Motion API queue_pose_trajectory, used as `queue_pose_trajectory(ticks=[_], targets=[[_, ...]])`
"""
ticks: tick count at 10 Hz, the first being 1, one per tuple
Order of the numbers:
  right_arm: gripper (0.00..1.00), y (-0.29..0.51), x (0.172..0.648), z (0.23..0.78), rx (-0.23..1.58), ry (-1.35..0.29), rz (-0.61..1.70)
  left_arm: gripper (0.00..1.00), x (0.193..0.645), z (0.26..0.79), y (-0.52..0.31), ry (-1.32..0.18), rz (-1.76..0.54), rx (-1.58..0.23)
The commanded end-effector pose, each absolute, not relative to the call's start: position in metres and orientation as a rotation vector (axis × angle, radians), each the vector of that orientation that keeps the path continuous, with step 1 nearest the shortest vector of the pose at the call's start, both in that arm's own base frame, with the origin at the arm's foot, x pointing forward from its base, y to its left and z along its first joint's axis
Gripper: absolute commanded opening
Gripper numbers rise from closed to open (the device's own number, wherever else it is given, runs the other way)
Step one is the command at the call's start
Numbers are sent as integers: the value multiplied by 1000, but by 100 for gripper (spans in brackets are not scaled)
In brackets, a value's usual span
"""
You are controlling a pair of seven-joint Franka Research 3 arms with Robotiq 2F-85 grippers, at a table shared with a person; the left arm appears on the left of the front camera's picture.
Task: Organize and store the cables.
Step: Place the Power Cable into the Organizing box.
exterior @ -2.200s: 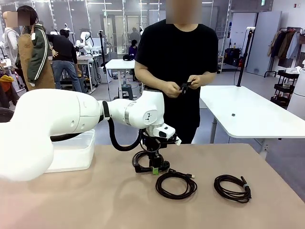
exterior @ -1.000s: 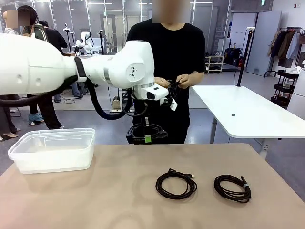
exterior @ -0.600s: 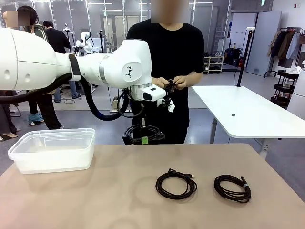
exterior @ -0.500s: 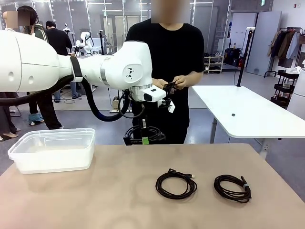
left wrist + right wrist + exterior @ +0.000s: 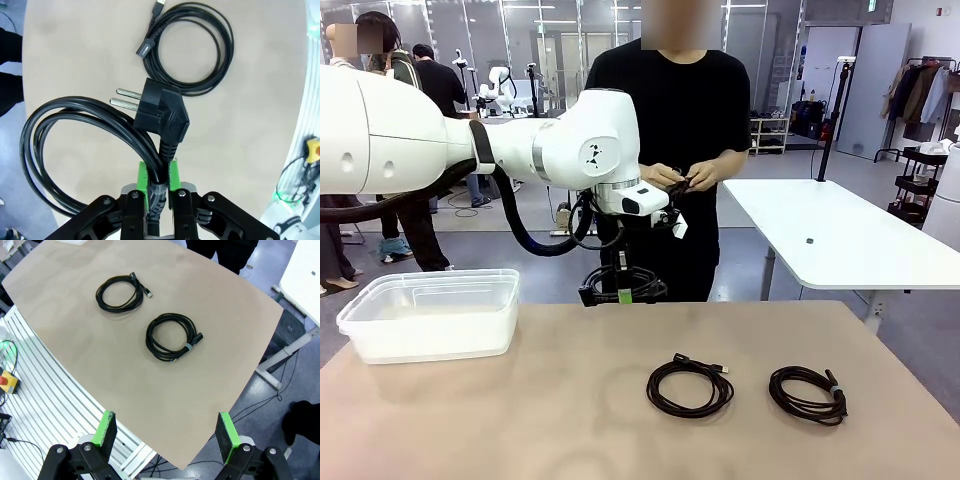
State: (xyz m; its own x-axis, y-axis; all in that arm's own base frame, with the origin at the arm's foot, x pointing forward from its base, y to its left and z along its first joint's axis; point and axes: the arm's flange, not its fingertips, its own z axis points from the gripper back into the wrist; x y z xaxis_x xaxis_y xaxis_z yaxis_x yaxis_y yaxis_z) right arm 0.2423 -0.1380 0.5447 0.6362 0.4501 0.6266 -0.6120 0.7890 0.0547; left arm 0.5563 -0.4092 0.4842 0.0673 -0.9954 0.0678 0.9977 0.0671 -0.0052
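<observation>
Here the left gripper [image 5: 623,294] hangs in the air over the far edge of the tan table [image 5: 520,420], in front of a person in a black shirt [image 5: 670,100]. Its green pads [image 5: 143,176] are clamped tight on a black power cable [image 5: 75,107]. The grip sits just below the angled two-pin plug [image 5: 162,112], where a pale band wraps the strands. In the left wrist view the cable loops out to one side of the fingers in a loose coil of several turns, clear of the tabletop.

Two more cables lie flat on the table, well apart from the held one. A coiled USB cable [image 5: 688,411] rests near the middle of the table, its plug end sticking out toward the right. The left wrist view shows the same coil [image 5: 226,47] beyond the plug. To its right lies a second coil [image 5: 836,392], bound by a tie. The right wrist view shows both, the tied one [image 5: 188,348] nearer and the USB one [image 5: 99,295] farther.

The right gripper [image 5: 166,431] is spread wide with nothing between its fingers, high above the table's near edge.

A clear plastic bin [image 5: 430,340] stands at the table's left end. The person's hands [image 5: 664,176] hold a small dark bundle at chest height.
</observation>
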Motion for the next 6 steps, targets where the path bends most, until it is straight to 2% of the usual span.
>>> queue_pose_trajectory(ticks=[1,4,6], targets=[[100,-137,243,545,274,-634,622,19,563,512,-358,-9,-1610,23],[100,-137,243,545,274,-634,622,19,569,534,-238,-165,-1553,-71],[100,-137,243,545,274,-634,622,19,577,516,-149,-179,-1468,-75]])
